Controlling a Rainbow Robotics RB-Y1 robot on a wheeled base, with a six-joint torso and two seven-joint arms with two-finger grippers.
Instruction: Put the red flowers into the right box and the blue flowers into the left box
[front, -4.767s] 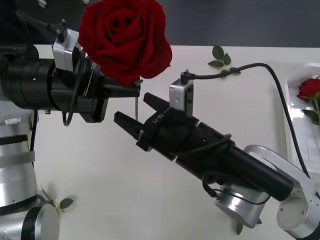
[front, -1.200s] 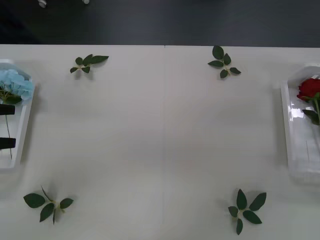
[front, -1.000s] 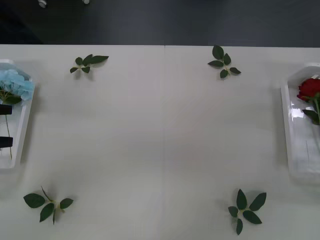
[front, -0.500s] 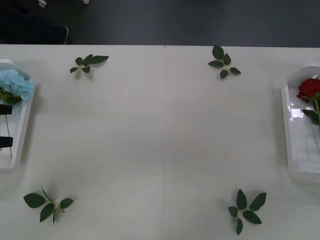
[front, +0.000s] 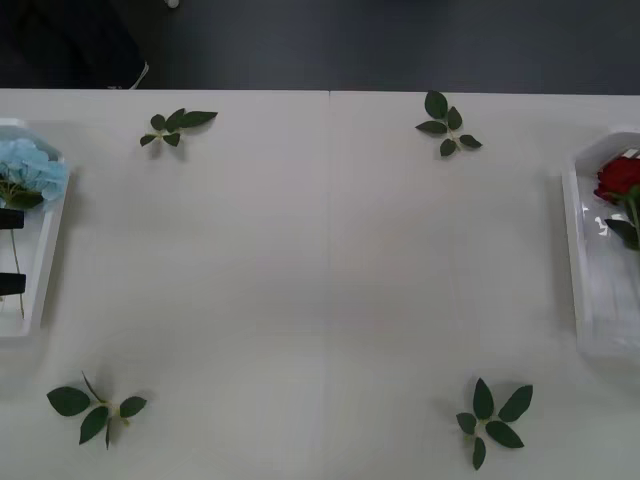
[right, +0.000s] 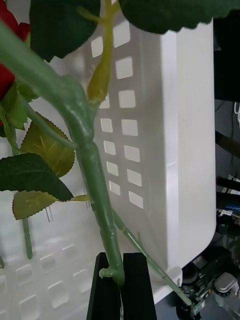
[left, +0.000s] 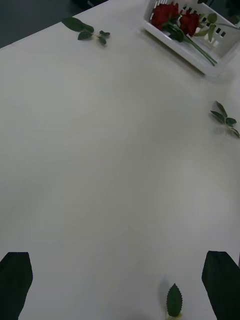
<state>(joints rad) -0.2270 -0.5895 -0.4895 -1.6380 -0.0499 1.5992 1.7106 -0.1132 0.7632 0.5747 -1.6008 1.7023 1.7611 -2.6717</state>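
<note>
Front view: blue flowers (front: 30, 168) lie in the left box (front: 45, 260); red flowers (front: 618, 178) lie in the right box (front: 580, 250). Right wrist view: the right gripper (right: 121, 280) pinches a rose stem (right: 92, 170) over that box. Left wrist view: the left gripper (left: 120, 272) hangs wide apart, empty, above the table (left: 110, 165).

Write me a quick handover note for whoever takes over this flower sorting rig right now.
Right gripper: shut on a red flower's stem, above the right box.
Left gripper: open, above the bare table.
Right box already holds red flowers; left box holds a blue flower.
Leaf sprigs lie loose on the table.
Left to do: probably release this red flower into the right box; the boxes' far ends are cut off, so check the counts.
</note>
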